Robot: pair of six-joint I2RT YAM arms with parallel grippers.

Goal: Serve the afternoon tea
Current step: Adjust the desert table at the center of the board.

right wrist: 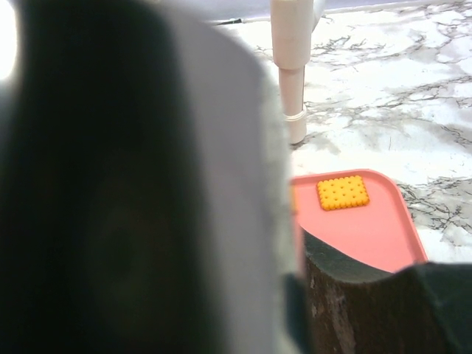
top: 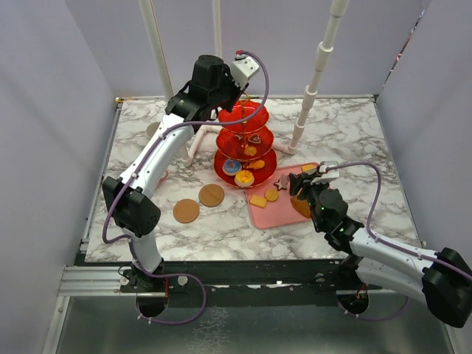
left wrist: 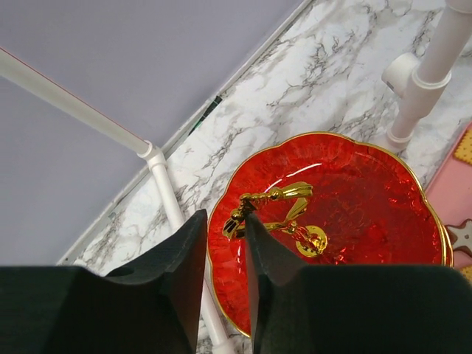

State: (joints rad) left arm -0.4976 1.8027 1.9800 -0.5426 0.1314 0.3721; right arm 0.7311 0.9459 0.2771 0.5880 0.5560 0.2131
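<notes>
The translucent red three-tier stand [top: 245, 151] stands mid-table with cookies on its lower tiers [top: 244, 178]. My left gripper [left wrist: 226, 221] hangs over its top tier [left wrist: 354, 199]. The jaws stand narrowly open, and the end of the gold finial [left wrist: 276, 203] lies between the tips, against the right one. Two brown coasters [top: 212, 195] [top: 186, 211] lie left of the stand. My right gripper [top: 301, 193] hovers over the pink tray [top: 284, 210], half open above a brown round cookie [top: 301, 206]. A dark blur fills the left of the right wrist view.
More cookies lie on the tray [top: 258, 200], among them a square yellow one [right wrist: 343, 192]. White pipe posts rise behind the stand [top: 313, 81] and beside the tray [right wrist: 291, 66]. Grey walls close in the table on three sides.
</notes>
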